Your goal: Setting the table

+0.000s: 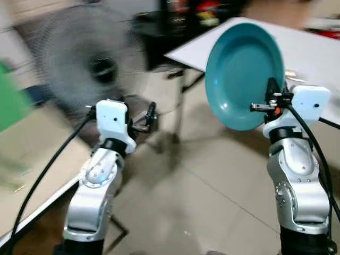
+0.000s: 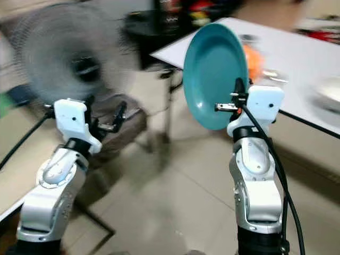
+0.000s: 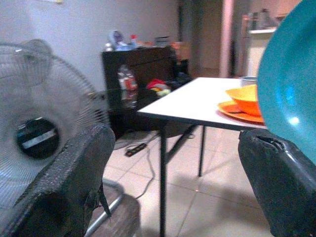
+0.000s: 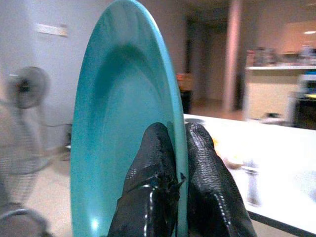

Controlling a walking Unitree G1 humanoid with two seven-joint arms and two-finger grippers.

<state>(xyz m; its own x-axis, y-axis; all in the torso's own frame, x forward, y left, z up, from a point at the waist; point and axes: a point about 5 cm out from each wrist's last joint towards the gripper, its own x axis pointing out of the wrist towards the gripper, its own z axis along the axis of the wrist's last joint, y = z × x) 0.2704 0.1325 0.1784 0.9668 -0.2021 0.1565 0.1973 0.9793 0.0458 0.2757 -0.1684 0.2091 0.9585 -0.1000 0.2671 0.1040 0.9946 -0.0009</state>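
We stand on a pale tiled floor (image 1: 212, 186) with a white table (image 1: 313, 48) ahead and to our right, a big standing fan (image 1: 87, 66) on our left, and a dark cabinet (image 3: 140, 66) against the far wall

Our right gripper (image 4: 178, 148) pinches the rim of a teal plate (image 1: 244, 74), one black finger on the inner face and one on the back, so the plate stands on edge in the air, tipped nearly upright, short of the table's near edge. Our left gripper (image 1: 146, 119) is raised at about chest height with its fingers (image 3: 74, 177) spread wide and nothing between them, pointing toward the table and fan.

Beyond the plate, the table already carries an orange bowl (image 3: 244, 98) sitting on an orange plate (image 3: 239, 112), and some small items we cannot make out through the blur.

We judge that we are mid-carry: the plate is in hand and being brought to the table. Next we need to close the remaining gap, reach the right arm over a bare part of the tabletop away from the orange setting, rotate the wrist until the plate lies flat, lower it to the surface, and only then part the fingers
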